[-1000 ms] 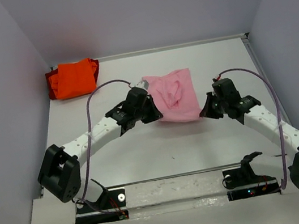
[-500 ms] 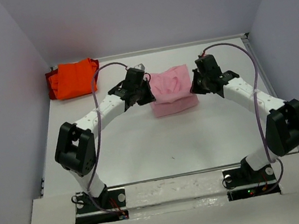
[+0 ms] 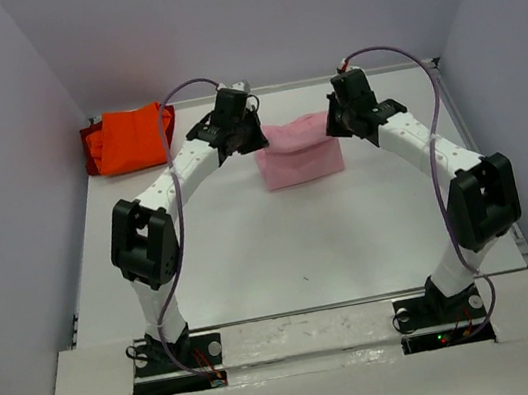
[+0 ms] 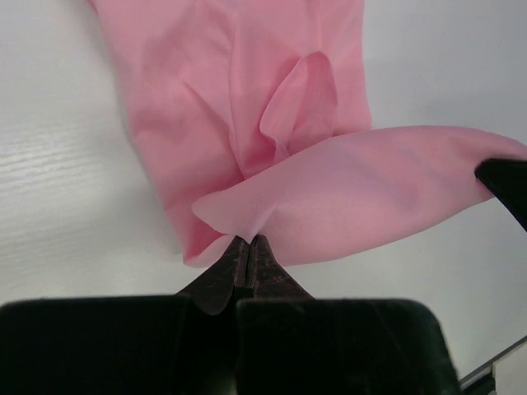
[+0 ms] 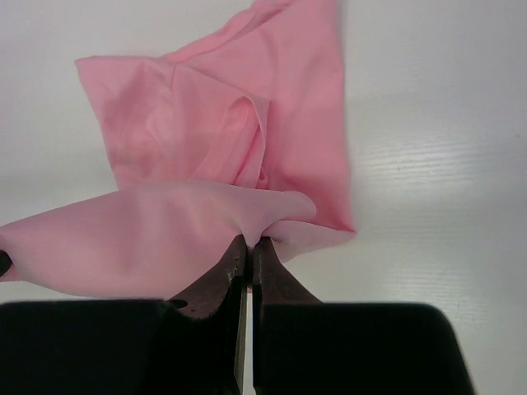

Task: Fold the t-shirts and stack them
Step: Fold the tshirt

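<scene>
The light pink t-shirt [image 3: 299,149] lies half folded at the far middle of the table. My left gripper [image 3: 256,136] is shut on its left corner, and my right gripper [image 3: 331,123] is shut on its right corner. Both hold the near edge lifted over the far half. In the left wrist view my gripper [image 4: 249,244] pinches a fold of the pink shirt [image 4: 247,99]. In the right wrist view my gripper [image 5: 249,244] pinches the pink shirt [image 5: 239,123] the same way. Folded orange t-shirts [image 3: 129,137] lie in a pile at the far left corner.
Grey walls close the table on the left, back and right. The white table [image 3: 282,245] stretches between the shirt and the arm bases. A white ledge [image 3: 308,337] runs along the near edge.
Both grippers have carried the pink shirt's near edge away from the bases toward the back wall, folding it over. The shirt now looks shorter front to back.
</scene>
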### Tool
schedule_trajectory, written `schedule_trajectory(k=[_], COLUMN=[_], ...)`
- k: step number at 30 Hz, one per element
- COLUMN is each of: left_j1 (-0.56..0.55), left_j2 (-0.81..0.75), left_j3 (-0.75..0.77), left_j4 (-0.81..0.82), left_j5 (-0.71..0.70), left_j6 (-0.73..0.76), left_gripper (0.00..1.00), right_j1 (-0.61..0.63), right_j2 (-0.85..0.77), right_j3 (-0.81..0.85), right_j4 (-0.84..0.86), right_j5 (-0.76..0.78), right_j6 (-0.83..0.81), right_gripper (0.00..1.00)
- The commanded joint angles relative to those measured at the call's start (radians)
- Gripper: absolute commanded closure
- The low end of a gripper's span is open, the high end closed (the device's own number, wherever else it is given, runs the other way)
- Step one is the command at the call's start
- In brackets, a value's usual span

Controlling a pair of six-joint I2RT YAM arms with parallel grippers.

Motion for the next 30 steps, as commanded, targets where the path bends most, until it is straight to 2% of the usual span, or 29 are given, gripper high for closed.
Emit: schedule_trajectory(k=[1,14,15,17,19,20,21,22,23,24,25,26,28,30], left_j1=[0.035,0.115,0.147,0.166,0.181,0.198,0.206,0.212,0.221,0.224,0.226,0.226,0.227,0.226], left_j2=[0.056,0.289,0.341,0.369,0.399,0.435,0.450,0.469,0.484,0.483,0.476,0.463,0.447,0.417], left_j3=[0.122,0.401,0.448,0.464,0.512,0.560,0.593,0.626,0.653,0.670,0.667,0.659,0.650,0.624], left_j4=[-0.039,-0.085,-0.068,-0.062,-0.046,-0.049,-0.056,-0.087,-0.092,-0.076,-0.076,-0.051,-0.042,-0.030], left_j5=[0.027,0.084,0.097,0.105,0.111,0.110,0.110,0.082,0.068,0.050,0.050,0.013,0.007,0.018], left_j6=[0.042,0.046,0.022,0.003,-0.006,-0.013,-0.020,-0.027,-0.032,-0.033,-0.026,-0.018,-0.006,-0.003], left_gripper=[1.00,1.00,1.00,1.00,1.00,0.99,0.75,0.59,0.45,0.25,0.09,0.02,0.01,0.01], right_j1=[-0.013,-0.061,-0.071,-0.081,-0.091,-0.107,-0.107,-0.120,-0.130,-0.130,-0.130,-0.130,-0.130,-0.130], right_j2=[0.068,0.362,0.439,0.496,0.572,0.662,0.708,0.748,0.779,0.819,0.823,0.817,0.781,0.739], right_j3=[0.132,0.439,0.515,0.550,0.693,0.765,0.908,0.969,1.009,1.070,1.071,1.055,1.016,0.907], right_j4=[0.039,0.015,0.019,0.021,0.018,-0.032,-0.057,-0.080,-0.099,-0.114,-0.123,-0.122,-0.113,-0.082], right_j5=[0.040,0.038,0.024,0.004,-0.034,-0.051,-0.090,-0.103,-0.108,-0.121,-0.111,-0.106,-0.103,-0.121], right_j6=[-0.035,-0.052,-0.049,-0.049,-0.069,-0.078,-0.088,-0.092,-0.100,-0.123,-0.130,-0.138,-0.158,-0.161], right_gripper=[1.00,1.00,1.00,1.00,1.00,0.81,0.64,0.54,0.48,0.41,0.41,0.37,0.35,0.34])
